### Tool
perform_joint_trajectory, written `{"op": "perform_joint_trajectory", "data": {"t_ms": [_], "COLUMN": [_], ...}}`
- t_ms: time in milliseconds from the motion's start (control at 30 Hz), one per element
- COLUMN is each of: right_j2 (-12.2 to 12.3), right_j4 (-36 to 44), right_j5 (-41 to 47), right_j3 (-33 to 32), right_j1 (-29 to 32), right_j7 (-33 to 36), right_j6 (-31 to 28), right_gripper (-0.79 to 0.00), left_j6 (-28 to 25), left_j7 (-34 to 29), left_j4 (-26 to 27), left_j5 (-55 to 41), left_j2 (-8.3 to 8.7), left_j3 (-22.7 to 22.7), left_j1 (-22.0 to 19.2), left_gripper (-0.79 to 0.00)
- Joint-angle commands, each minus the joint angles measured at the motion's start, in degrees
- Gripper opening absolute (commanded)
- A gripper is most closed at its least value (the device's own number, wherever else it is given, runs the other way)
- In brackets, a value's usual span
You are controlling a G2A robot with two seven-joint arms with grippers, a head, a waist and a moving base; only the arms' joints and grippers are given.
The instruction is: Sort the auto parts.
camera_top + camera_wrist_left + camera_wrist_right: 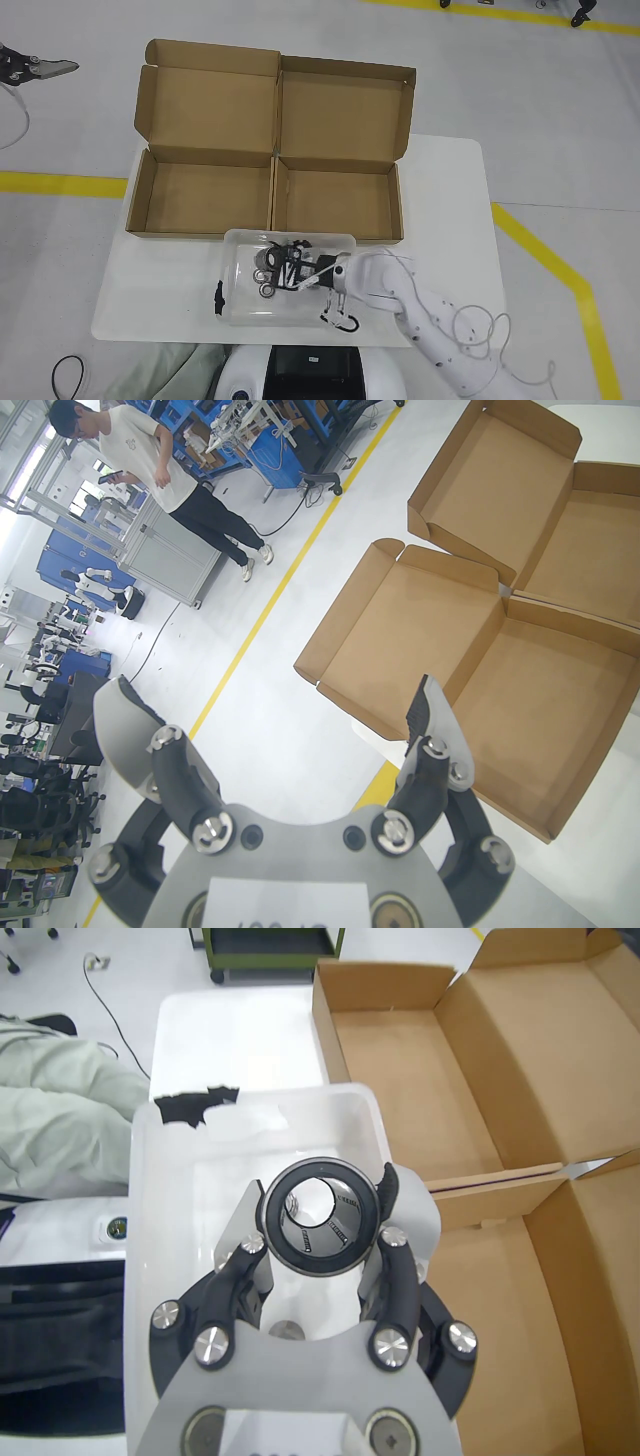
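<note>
The right gripper point(322, 1198) is clamped on a round metal sleeve point(345, 1228) with a black rim, held over the left part of the clear bin point(236, 300) at the table's near edge, where other parts point(272, 266) lie. Its fingers bear on a smooth curved wall, so the sleeve may twist or slip out on the way to the open cardboard boxes point(335, 203) just beyond. Carried low, it could strike a box's near wall. The left gripper point(272, 695), jaws apart and empty, hangs off the table's far left.

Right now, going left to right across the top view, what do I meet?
First the left gripper, jaws open → left cardboard box → right cardboard box. The clear plastic bin spans both boxes, so it is left out.
</note>
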State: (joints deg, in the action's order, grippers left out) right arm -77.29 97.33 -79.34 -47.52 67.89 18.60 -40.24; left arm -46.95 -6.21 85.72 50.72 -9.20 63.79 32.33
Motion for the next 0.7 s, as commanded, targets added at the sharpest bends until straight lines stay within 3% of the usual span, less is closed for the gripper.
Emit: {"op": "perform_joint_trajectory", "data": {"t_ms": [0,367,667], "right_j2": [0.1,-0.2,-0.4], "right_j4": [0.3,2.7,6.8], "right_j5": [1.2,6.3,8.8], "right_j3": [-0.6,-3.9,-6.4], "right_j1": [0.1,-2.3,-6.5], "right_j7": [-3.4,-17.1,-17.2], "right_j6": [0.0,2.4,4.3], "right_gripper": [-0.785,-0.785,-0.785], "left_j6": [0.0,0.0,0.0], "left_j7": [0.0,0.0,0.0], "left_j4": [0.0,0.0,0.0], "left_j5": [0.0,0.0,0.0], "left_j2": [0.0,0.0,0.0], "left_j3": [0.0,0.0,0.0], "left_j1": [0.0,0.0,0.0], "left_gripper": [0.0,0.0,0.0]}}
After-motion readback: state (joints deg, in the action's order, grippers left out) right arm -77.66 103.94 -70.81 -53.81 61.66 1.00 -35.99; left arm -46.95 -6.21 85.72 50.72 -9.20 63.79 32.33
